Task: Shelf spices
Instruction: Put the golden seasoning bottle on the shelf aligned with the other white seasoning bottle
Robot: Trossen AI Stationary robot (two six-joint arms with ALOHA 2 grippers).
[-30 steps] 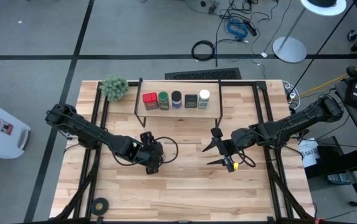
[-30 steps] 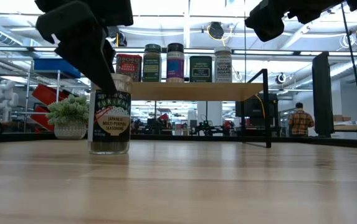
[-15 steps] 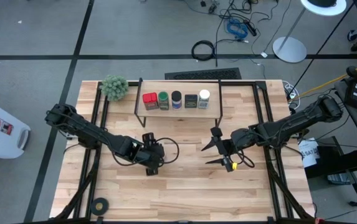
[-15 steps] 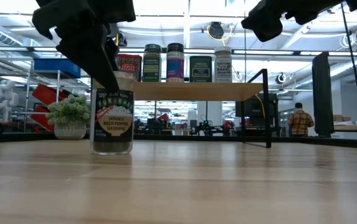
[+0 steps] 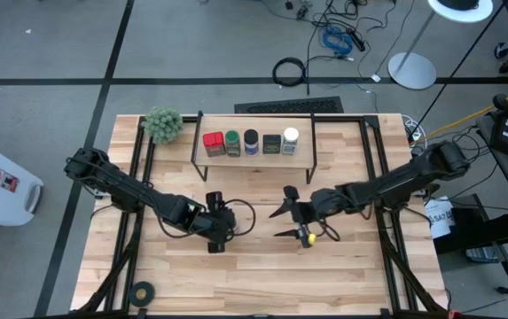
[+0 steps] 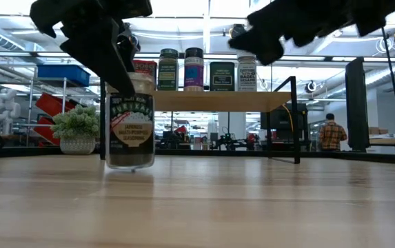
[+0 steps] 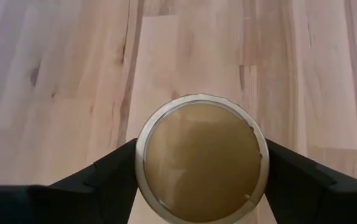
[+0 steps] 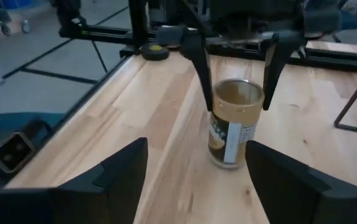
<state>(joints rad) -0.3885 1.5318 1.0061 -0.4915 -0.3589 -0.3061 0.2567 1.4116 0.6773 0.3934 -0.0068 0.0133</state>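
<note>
Left hand [image 7: 200,180] grips a tan-lidded spice jar [image 7: 201,158] from above, one finger clamped on each side, at the middle of the tabletop [image 5: 254,275] and just lifted clear of it, likely for carrying to the shelf [image 5: 252,156]. Five other spices [image 5: 251,142] already stand in a row on the shelf. Right hand [image 5: 282,213] moves in toward the jar, fingers spread wide apart and empty.
</note>
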